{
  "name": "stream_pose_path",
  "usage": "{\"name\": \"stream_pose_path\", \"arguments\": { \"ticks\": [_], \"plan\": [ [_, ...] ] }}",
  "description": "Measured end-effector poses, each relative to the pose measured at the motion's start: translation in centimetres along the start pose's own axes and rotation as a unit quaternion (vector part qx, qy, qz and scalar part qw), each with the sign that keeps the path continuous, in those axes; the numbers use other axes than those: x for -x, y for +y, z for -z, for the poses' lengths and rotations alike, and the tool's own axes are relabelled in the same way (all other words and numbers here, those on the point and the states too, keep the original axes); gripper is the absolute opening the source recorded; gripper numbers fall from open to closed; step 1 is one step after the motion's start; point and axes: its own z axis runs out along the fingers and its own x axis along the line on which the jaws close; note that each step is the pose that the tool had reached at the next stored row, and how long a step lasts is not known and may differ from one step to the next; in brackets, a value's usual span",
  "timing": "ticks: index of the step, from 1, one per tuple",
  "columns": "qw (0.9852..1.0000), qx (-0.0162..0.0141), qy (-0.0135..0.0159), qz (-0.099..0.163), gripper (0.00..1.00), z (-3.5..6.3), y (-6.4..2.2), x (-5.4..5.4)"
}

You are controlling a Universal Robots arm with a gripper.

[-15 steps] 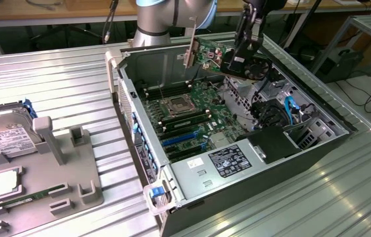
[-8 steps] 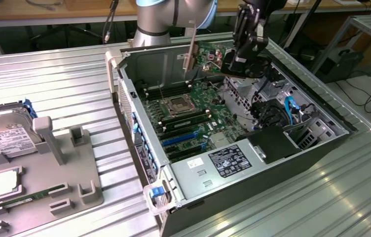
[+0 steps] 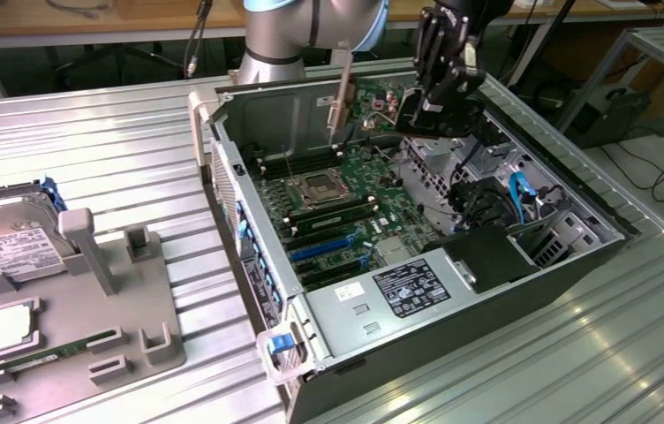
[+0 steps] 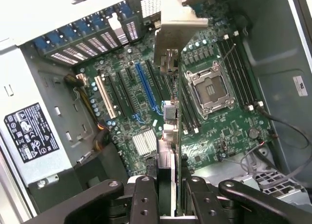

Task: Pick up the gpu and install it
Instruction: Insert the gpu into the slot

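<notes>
My gripper (image 4: 168, 202) is shut on the gpu (image 4: 170, 63), a thin dark card seen edge-on with its silver bracket (image 4: 179, 17) at the far end. The card hangs in the air above the green motherboard (image 4: 219, 131), over the area between the blue slot (image 4: 146, 87) and the CPU socket (image 4: 208, 90). In the exterior view the gripper (image 3: 417, 115) hovers over the far part of the open computer case (image 3: 250, 256), and the gpu's bracket (image 3: 339, 97) stands upright above the board, apart from the slots (image 3: 326, 249).
The power supply (image 3: 409, 287) fills the near end of the case, and cables (image 3: 509, 199) lie on the exterior view's right. On the exterior view's left a grey fixture (image 3: 85, 300) holds a hard drive (image 3: 14, 238) and a memory stick (image 3: 49, 353).
</notes>
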Motion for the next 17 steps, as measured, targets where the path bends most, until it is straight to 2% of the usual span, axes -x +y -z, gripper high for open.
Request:
{"name": "stream_pose_path", "arguments": {
  "ticks": [5, 10, 14, 17],
  "plan": [
    [0.9995, -0.0001, 0.0002, 0.031, 0.27, 0.00, 0.01, 0.00],
    [0.9982, -0.0002, 0.0004, 0.060, 0.27, 0.00, 0.02, -0.01],
    [0.9961, -0.0003, 0.0007, 0.088, 0.27, 0.00, 0.02, -0.01],
    [0.9940, -0.0004, 0.0008, 0.110, 0.27, 0.00, 0.02, -0.01]
  ]
}}
